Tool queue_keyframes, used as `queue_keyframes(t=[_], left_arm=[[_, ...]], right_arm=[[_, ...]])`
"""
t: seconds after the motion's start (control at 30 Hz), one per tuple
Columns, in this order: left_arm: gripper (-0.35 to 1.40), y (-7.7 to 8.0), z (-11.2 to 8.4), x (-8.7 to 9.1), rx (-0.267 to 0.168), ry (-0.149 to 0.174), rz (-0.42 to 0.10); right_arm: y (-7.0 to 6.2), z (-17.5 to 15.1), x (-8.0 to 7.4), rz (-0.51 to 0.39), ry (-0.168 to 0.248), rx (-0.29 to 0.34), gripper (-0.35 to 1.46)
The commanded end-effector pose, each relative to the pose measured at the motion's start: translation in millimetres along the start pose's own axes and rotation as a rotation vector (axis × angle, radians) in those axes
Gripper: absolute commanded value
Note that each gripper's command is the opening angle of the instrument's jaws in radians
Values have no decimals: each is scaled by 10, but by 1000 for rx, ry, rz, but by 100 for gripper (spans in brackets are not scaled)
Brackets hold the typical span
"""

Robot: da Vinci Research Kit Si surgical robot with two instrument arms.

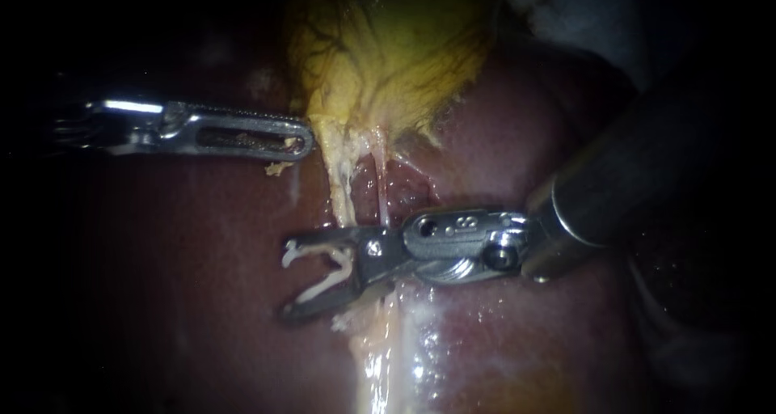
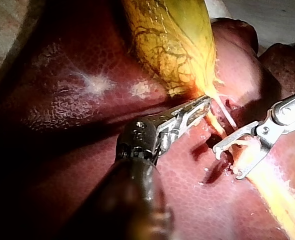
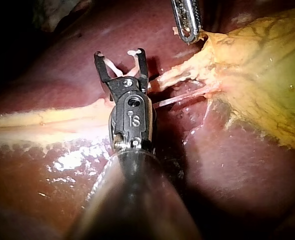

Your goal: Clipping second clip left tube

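Observation:
The yellow gallbladder [image 1: 388, 50] lies on the dark red liver [image 1: 186, 301]. Two tubes run down from its neck: a thicker yellowish left tube [image 1: 341, 189] and a thin pink right tube [image 1: 380, 192]. My left instrument [image 1: 303, 139] has its slotted jaws together on the gallbladder's lower left edge, as the left wrist view [image 2: 203, 103] also shows. My right instrument [image 1: 287, 278] holds a white clip [image 1: 319, 286] in jaws that stand wide apart. The left tube passes behind the base of those jaws. Whether it lies inside the clip I cannot tell.
A pale, wet band of tissue [image 1: 380, 357] runs on down the liver below the right instrument. That instrument's thick dark shaft [image 1: 630, 171] crosses the right side. A small loose shred [image 1: 279, 169] hangs under the left jaws.

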Motion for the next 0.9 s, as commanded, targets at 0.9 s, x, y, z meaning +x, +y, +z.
queue_keyframes(t=[0.9], left_arm=[[-35, 8, -22, -6, 29, 13, 0]], right_arm=[[23, -79, -10, 136, -21, 52, 53]])
